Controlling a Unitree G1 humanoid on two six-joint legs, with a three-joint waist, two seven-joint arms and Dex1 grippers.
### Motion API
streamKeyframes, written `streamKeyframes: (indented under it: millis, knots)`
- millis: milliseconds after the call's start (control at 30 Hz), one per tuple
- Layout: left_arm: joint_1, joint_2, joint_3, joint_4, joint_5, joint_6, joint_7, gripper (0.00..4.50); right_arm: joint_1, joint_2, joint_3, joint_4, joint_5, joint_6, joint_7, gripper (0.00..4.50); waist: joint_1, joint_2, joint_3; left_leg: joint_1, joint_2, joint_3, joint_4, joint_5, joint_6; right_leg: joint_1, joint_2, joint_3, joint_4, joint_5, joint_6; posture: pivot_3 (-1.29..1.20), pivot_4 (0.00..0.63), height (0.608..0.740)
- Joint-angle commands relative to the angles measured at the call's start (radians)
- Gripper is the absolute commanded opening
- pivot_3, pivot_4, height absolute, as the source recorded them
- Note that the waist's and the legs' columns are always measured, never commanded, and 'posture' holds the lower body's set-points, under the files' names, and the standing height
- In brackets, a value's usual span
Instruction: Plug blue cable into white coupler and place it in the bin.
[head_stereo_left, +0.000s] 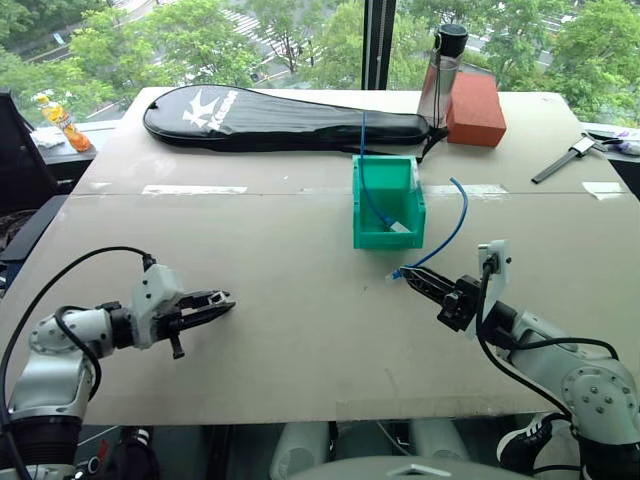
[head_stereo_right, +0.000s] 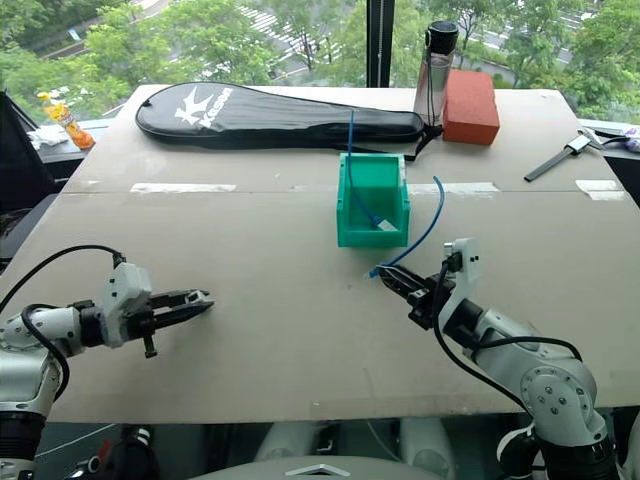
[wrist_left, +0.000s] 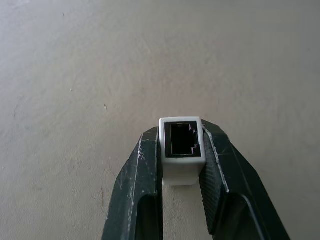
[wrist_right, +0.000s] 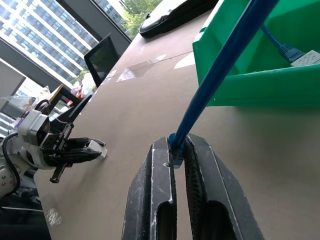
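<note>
The left hand (wrist_left: 181, 165) pinches the white coupler (wrist_left: 181, 150) above the desk (head_stereo_left: 300, 330) near its left edge, socket facing outward. The right hand (head_stereo_left: 412, 279) pinches the plug end of the blue cable (head_stereo_left: 447, 235), which arcs up beside the green bin (head_stereo_left: 388, 203). The bin sits mid-desk and holds another blue cable with a white coupler.

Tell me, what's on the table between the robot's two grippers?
Nothing: bare table between the left gripper, clamping the white coupler, and the right gripper, in both eye views.
</note>
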Motion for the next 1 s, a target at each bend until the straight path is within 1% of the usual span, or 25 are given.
streamKeyframes:
  millis: [33, 100, 233, 300, 433, 467, 533, 600, 700, 833, 1000]
  knots:
    - [-0.058, -0.024, -0.038, -0.142, -0.083, 0.145, 0.047, 0.39, -0.017, -0.015, -0.020, -0.035, -0.006, -0.010, 0.031, 0.00, 0.000, 0.000, 0.000, 0.000, 0.000, 0.000, 0.000, 0.000, 0.000, 0.000, 0.000, 0.000, 0.000, 0.000, 0.000, 0.00, 0.150, 0.740]
    - [-0.087, -0.034, -0.073, -0.199, -0.108, 0.226, 0.064, 0.39, -0.022, -0.021, -0.023, -0.032, -0.015, -0.011, 0.039, 0.00, -0.004, -0.001, 0.000, 0.000, -0.001, 0.000, 0.000, 0.000, 0.000, 0.000, 0.001, 0.000, 0.000, 0.000, 0.000, 0.00, 0.150, 0.740]
    - [-0.170, -0.052, -0.172, -0.318, -0.203, 0.472, 0.101, 0.39, -0.029, -0.055, -0.039, -0.033, -0.047, -0.017, 0.064, 0.00, -0.008, -0.001, 0.000, 0.000, -0.001, 0.000, 0.000, 0.000, 0.000, 0.000, 0.007, 0.002, 0.000, 0.000, 0.000, 0.00, 0.150, 0.740]
    - [-0.216, -0.080, -0.213, -0.336, -0.196, 0.493, 0.118, 0.39, -0.031, -0.074, -0.048, -0.035, -0.066, -0.021, 0.081, 0.00, -0.007, -0.001, 0.000, 0.000, -0.001, 0.000, 0.000, 0.000, 0.000, 0.000, 0.007, 0.002, 0.000, 0.000, 0.000, 0.00, 0.150, 0.740]
    - [-0.293, -0.164, -0.330, -0.289, -0.062, 0.382, 0.162, 0.39, -0.036, -0.133, -0.060, -0.042, -0.126, -0.029, 0.136, 0.00, -0.004, -0.001, 0.000, 0.001, -0.001, 0.000, 0.000, 0.000, 0.000, 0.000, 0.009, 0.003, 0.001, 0.000, 0.000, 0.00, 0.150, 0.740]
    - [-0.312, -0.183, -0.359, -0.262, -0.029, 0.353, 0.161, 0.39, -0.038, -0.151, -0.060, -0.042, -0.140, -0.031, 0.156, 0.00, -0.004, -0.001, 0.000, 0.001, -0.001, 0.000, 0.000, 0.000, 0.000, 0.000, 0.009, 0.003, 0.001, 0.000, 0.000, 0.00, 0.150, 0.740]
    - [-0.364, -0.204, -0.444, -0.196, 0.083, 0.312, 0.190, 0.39, -0.050, -0.197, -0.051, -0.044, -0.175, -0.031, 0.209, 0.00, -0.003, -0.001, 0.000, 0.001, -0.001, 0.000, 0.000, 0.000, 0.000, 0.000, 0.009, 0.003, 0.001, 0.000, 0.000, 0.00, 0.150, 0.740]
    - [-0.403, -0.236, -0.488, -0.141, 0.150, 0.263, 0.220, 0.39, -0.065, -0.229, -0.037, -0.042, -0.207, -0.034, 0.255, 0.00, -0.004, -0.002, 0.000, 0.001, -0.002, 0.000, 0.000, 0.000, 0.000, 0.000, 0.009, 0.003, 0.001, 0.000, 0.000, 0.00, 0.150, 0.740]
    - [-0.440, -0.276, -0.533, -0.074, 0.181, 0.198, 0.187, 0.39, -0.111, -0.257, -0.008, -0.028, -0.263, -0.043, 0.312, 0.00, -0.005, -0.002, 0.000, 0.001, -0.001, 0.000, 0.000, 0.000, 0.000, 0.001, 0.010, 0.003, 0.000, 0.000, 0.000, 0.00, 0.150, 0.740]
    - [-0.491, -0.322, -0.589, 0.079, 0.249, 0.074, 0.146, 0.39, -0.223, -0.273, 0.061, 0.023, -0.343, -0.054, 0.407, 0.00, -0.003, -0.002, 0.000, 0.001, -0.001, 0.000, 0.000, 0.000, 0.000, 0.001, 0.010, 0.003, 0.001, 0.000, 0.000, 0.00, 0.150, 0.740]
    - [-0.586, -0.376, -0.626, 0.275, 0.281, -0.051, 0.035, 0.39, -0.394, -0.290, 0.218, 0.163, -0.523, -0.125, 0.590, 0.00, 0.002, -0.002, 0.000, 0.001, -0.002, -0.002, 0.004, 0.000, 0.000, 0.003, 0.009, 0.001, 0.000, 0.000, 0.000, 0.00, 0.150, 0.740]
